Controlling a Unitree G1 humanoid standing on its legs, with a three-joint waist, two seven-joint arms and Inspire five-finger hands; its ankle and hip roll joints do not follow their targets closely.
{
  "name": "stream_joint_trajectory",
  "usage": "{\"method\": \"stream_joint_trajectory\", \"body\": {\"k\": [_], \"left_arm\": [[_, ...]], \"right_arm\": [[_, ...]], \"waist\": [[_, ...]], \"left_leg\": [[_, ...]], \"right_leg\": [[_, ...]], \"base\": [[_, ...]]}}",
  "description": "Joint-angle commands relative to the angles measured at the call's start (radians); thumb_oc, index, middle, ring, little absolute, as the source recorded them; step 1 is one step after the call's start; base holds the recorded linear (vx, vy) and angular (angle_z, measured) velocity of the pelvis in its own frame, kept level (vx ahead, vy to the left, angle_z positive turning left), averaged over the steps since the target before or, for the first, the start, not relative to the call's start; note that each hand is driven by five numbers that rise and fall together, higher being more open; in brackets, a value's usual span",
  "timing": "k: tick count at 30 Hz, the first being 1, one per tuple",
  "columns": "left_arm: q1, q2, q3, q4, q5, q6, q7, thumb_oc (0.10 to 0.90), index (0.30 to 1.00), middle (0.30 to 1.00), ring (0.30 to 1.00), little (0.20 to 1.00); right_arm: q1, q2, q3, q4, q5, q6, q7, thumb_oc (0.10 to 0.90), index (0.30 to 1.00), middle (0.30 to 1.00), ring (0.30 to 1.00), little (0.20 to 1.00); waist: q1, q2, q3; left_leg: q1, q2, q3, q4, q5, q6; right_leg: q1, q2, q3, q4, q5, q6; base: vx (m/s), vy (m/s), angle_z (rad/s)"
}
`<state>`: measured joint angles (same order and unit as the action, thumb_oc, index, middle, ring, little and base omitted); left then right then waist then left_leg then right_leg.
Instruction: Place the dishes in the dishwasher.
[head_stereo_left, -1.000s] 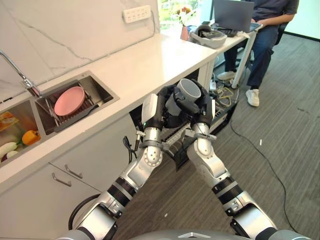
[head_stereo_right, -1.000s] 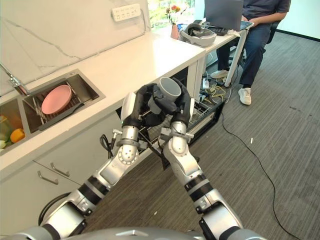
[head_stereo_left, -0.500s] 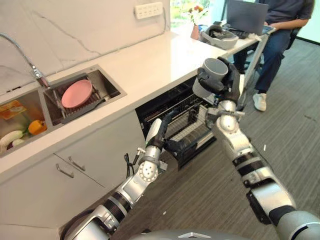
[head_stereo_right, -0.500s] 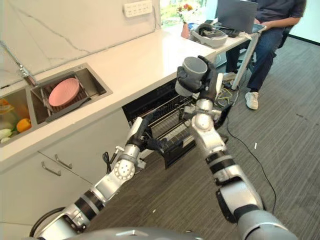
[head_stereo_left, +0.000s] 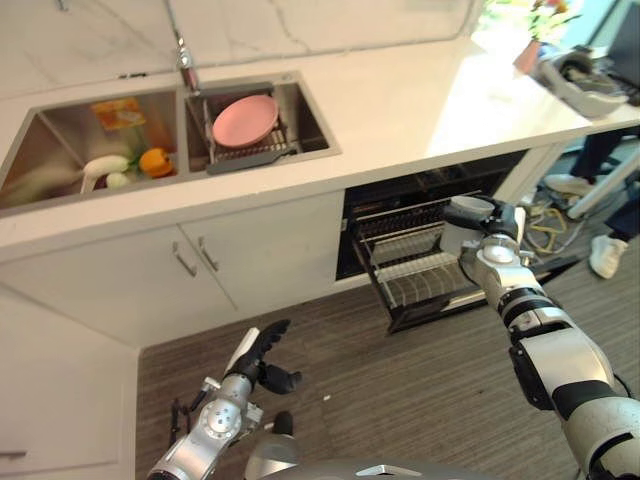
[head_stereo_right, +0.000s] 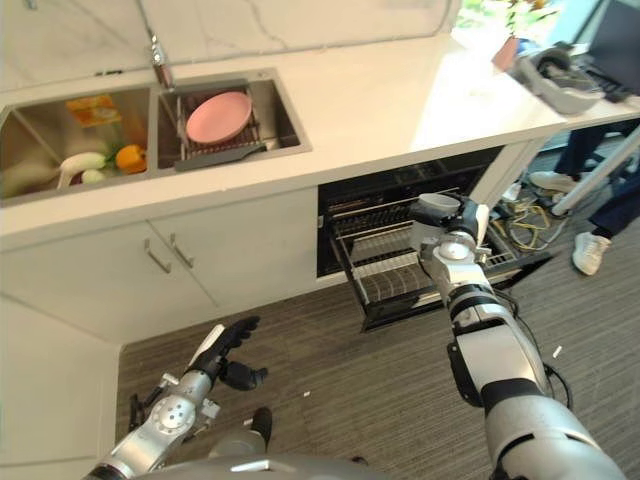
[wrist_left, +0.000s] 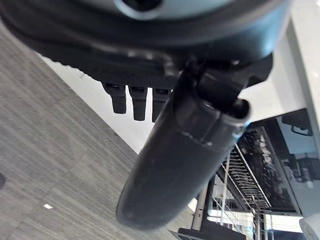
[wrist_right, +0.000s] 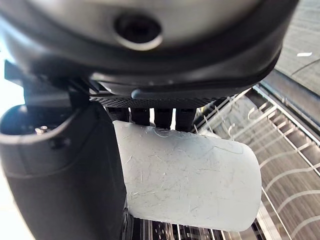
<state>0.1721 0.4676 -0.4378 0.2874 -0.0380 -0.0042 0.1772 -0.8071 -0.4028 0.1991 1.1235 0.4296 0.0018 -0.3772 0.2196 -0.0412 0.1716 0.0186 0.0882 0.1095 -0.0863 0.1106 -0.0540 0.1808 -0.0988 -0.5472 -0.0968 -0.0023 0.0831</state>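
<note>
A grey cup (head_stereo_left: 460, 222) is held in my right hand (head_stereo_left: 498, 248), whose fingers and thumb curl round it, just above the pulled-out rack (head_stereo_left: 425, 280) of the open dishwasher (head_stereo_right: 400, 225) under the counter. The right wrist view has the cup (wrist_right: 190, 175) pinched against the thumb, with rack wires (wrist_right: 285, 165) past it. A pink plate (head_stereo_left: 245, 119) leans in the drying rack in the right sink basin. My left hand (head_stereo_left: 262, 352) hangs low over the floor in front of the cabinets, fingers relaxed and holding nothing.
White cabinet doors (head_stereo_left: 200, 265) stand left of the dishwasher. Vegetables (head_stereo_left: 150, 160) lie in the left sink basin. A headset (head_stereo_left: 585, 88) lies on a table at the far right, with a person's shoe (head_stereo_left: 606, 255) and cables on the floor beyond the dishwasher.
The view has swung left. My right hand has brought the cup down from above the counter to just over the rack. My left hand has dropped from the rack towards the floor.
</note>
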Motion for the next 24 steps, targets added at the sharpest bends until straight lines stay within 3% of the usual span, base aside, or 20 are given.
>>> {"method": "stream_joint_trajectory", "body": {"k": [1, 2, 3, 6, 8, 10, 14, 18, 19, 24], "left_arm": [[-0.150, -0.012, 0.008, -0.102, 0.007, -0.078, 0.004, 0.800, 0.900, 0.900, 0.900, 0.900], [-0.150, -0.012, 0.008, -0.102, 0.007, -0.078, 0.004, 0.800, 0.900, 0.900, 0.900, 0.900], [-0.126, -0.004, 0.033, -0.065, 0.024, -0.080, 0.005, 0.800, 0.900, 0.900, 0.900, 0.900], [-0.126, 0.002, 0.043, -0.050, 0.031, -0.081, 0.010, 0.800, 0.900, 0.900, 0.900, 0.900], [-0.133, 0.008, 0.070, 0.032, 0.051, -0.085, 0.044, 0.800, 0.900, 0.900, 0.900, 0.900], [-0.134, 0.010, 0.073, 0.042, 0.058, -0.083, 0.049, 0.800, 0.900, 0.900, 0.900, 0.900], [-0.122, 0.003, 0.081, 0.106, 0.085, -0.076, 0.068, 0.800, 0.900, 0.900, 0.900, 0.900], [-0.114, -0.008, 0.092, 0.138, 0.086, -0.073, 0.082, 0.800, 0.900, 0.900, 0.900, 0.900], [-0.120, -0.017, 0.091, 0.152, 0.081, -0.074, 0.086, 0.800, 0.900, 0.900, 0.900, 0.900], [-0.148, -0.027, 0.080, 0.193, 0.081, -0.078, 0.101, 0.800, 0.900, 0.900, 0.900, 0.900]], "right_arm": [[-0.138, -0.037, 0.024, -0.084, -0.036, -0.079, -0.008, 0.400, 0.300, 0.300, 0.300, 0.300], [-0.138, -0.037, 0.024, -0.084, -0.036, -0.079, -0.008, 0.400, 0.300, 0.300, 0.300, 0.300], [-0.136, -0.052, 0.018, -0.026, -0.061, -0.075, 0.009, 0.400, 0.300, 0.300, 0.300, 0.300], [-0.144, -0.061, 0.017, -0.006, -0.070, -0.076, 0.012, 0.400, 0.300, 0.300, 0.300, 0.300], [-0.217, -0.154, 0.047, 0.071, -0.125, -0.067, 0.023, 0.400, 0.300, 0.300, 0.300, 0.300], [-0.228, -0.172, 0.049, 0.084, -0.130, -0.066, 0.020, 0.400, 0.300, 0.300, 0.300, 0.300], [-0.239, -0.236, 0.012, 0.171, -0.129, -0.059, -0.005, 0.400, 0.300, 0.300, 0.300, 0.300], [-0.242, -0.251, -0.021, 0.199, -0.109, -0.056, -0.018, 0.400, 0.300, 0.300, 0.300, 0.300], [-0.244, -0.250, -0.027, 0.209, -0.108, -0.055, -0.021, 0.800, 0.900, 0.900, 0.900, 0.900], [-0.277, -0.245, -0.008, 0.208, -0.115, -0.057, -0.023, 0.800, 0.900, 0.900, 0.900, 0.900]], "waist": [[-0.036, -0.050, -0.029], [-0.036, -0.050, -0.029], [-0.002, -0.057, 0.002], [0.009, -0.059, 0.016], [0.068, -0.069, 0.106], [0.071, -0.077, 0.116], [0.099, -0.082, 0.169], [0.100, -0.065, 0.196], [0.097, -0.057, 0.201], [0.084, -0.043, 0.197]], "left_leg": [[-0.004, 0.034, 0.080, 0.012, -0.046, -0.049], [-0.004, 0.034, 0.080, 0.012, -0.046, -0.049], [-0.040, 0.029, 0.054, 0.017, -0.036, -0.051], [-0.060, 0.027, 0.045, 0.020, -0.030, -0.051], [-0.172, 0.025, 0.003, 0.054, -0.008, -0.059], [-0.185, 0.027, -0.016, 0.050, -0.022, -0.070], [-0.245, 0.025, -0.031, 0.037, 0.006, -0.086], [-0.269, 0.022, -0.032, 0.028, 0.017, -0.087], [-0.272, 0.018, -0.031, 0.027, 0.018, -0.085], [-0.264, 0.013, -0.024, 0.021, 0.016, -0.080]], "right_leg": [[0.028, -0.054, 0.020, 0.018, -0.053, 0.051], [0.028, -0.054, 0.020, 0.018, -0.053, 0.051], [0.015, -0.054, -0.006, 0.022, -0.055, 0.049], [0.003, -0.055, -0.015, 0.023, -0.053, 0.049], [-0.073, -0.057, -0.046, 0.044, -0.052, 0.042], [-0.082, -0.050, -0.031, 0.041, -0.072, 0.044], [-0.124, -0.041, -0.045, 0.037, -0.078, 0.038], [-0.148, -0.045, -0.049, 0.032, -0.070, 0.041], [-0.154, -0.047, -0.050, 0.033, -0.069, 0.042], [-0.161, -0.056, -0.046, 0.039, -0.066, 0.043]], "base": [[0.00, -0.001, 0.11], [-0.07, -0.030, 0.48], [-0.07, -0.030, 0.48], [-0.11, -0.034, 0.39], [-0.19, -0.082, 0.45], [0.01, -0.077, 0.32], [-0.03, -0.011, 0.22], [-0.04, 0.023, 0.07], [-0.03, 0.048, 0.02], [-0.03, 0.055, -0.02]]}}
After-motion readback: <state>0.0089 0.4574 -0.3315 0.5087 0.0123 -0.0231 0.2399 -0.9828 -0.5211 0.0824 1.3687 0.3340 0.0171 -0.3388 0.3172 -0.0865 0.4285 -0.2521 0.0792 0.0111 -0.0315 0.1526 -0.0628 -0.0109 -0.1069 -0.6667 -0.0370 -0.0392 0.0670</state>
